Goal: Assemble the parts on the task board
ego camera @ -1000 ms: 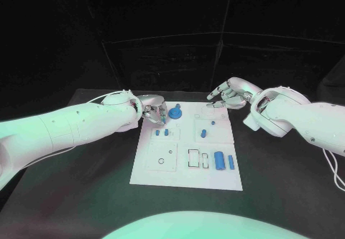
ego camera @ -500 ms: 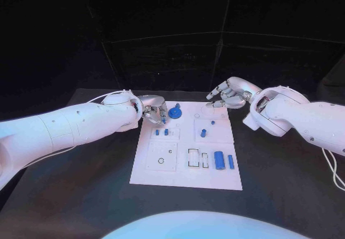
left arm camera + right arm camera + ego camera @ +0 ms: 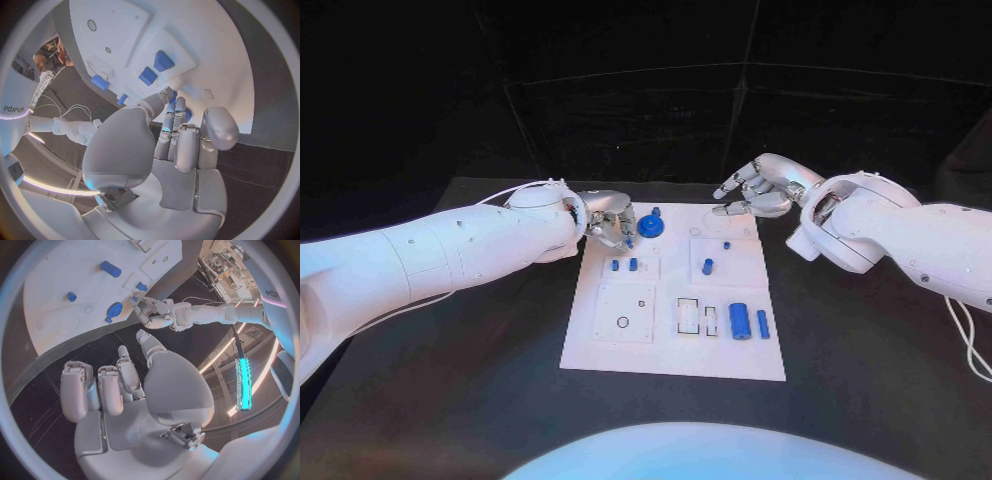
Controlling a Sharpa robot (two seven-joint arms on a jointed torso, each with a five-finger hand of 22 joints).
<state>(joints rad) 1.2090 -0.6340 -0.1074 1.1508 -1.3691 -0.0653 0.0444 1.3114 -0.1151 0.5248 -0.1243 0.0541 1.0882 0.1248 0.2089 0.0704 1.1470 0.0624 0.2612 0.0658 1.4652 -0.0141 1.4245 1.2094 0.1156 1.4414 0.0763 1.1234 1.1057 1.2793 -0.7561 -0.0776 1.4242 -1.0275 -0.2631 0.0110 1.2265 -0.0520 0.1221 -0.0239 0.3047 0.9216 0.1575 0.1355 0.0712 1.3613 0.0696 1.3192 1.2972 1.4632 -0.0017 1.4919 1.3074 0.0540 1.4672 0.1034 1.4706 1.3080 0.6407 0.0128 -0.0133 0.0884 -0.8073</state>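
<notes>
On task board [image 3: 672,345] — several blue parts [image 3: 740,321], two hands beside

Both smooth white-shelled arms, the left arm [image 3: 430,255] and the right arm [image 3: 906,235], end in a silver many-fingered metal hand: the left hand [image 3: 607,222] and the right hand [image 3: 762,188]. Thin white cables [image 3: 516,190] loop just behind the left hand, and another white cable [image 3: 966,335] hangs beneath the right arm. Each finger is built of rounded segments, and a small dark-edged metal fitting [image 3: 182,434] sits at the base of the right hand's palm.

White task board [image 3: 672,345] on black table [image 3: 459,380]
</notes>
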